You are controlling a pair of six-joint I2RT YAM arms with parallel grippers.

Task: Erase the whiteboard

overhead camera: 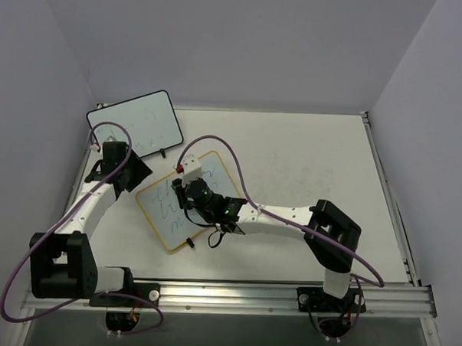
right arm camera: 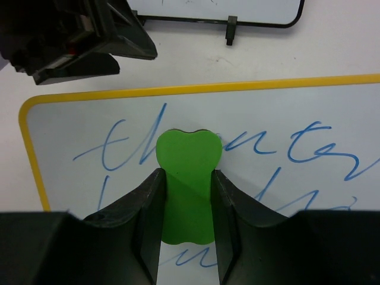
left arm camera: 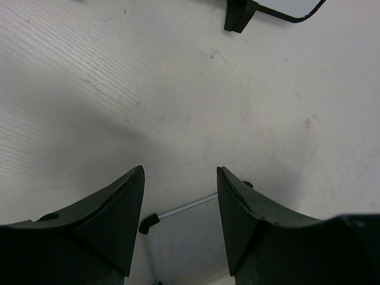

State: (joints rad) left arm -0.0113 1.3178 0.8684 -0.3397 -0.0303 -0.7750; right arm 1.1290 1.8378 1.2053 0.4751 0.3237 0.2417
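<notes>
The whiteboard (overhead camera: 162, 216) with a thin yellow frame lies flat at the table's middle, with blue handwriting on it. In the right wrist view it (right arm camera: 285, 113) fills the frame, its rounded corner at the left. My right gripper (right arm camera: 187, 172) is shut on a green eraser (right arm camera: 189, 148), whose rounded end is in the air above the writing. From above, the right gripper (overhead camera: 190, 193) is over the board's upper part. My left gripper (overhead camera: 127, 172) hangs off the board's left edge. Its fingers (left arm camera: 180, 172) stand apart and empty over bare table.
A black-framed whiteboard (overhead camera: 137, 123) stands at the back left, and its foot shows in the left wrist view (left arm camera: 237, 15). A thin silver rod with a black corner piece (left arm camera: 148, 222) lies under the left fingers. A grey wall bounds the table on the right.
</notes>
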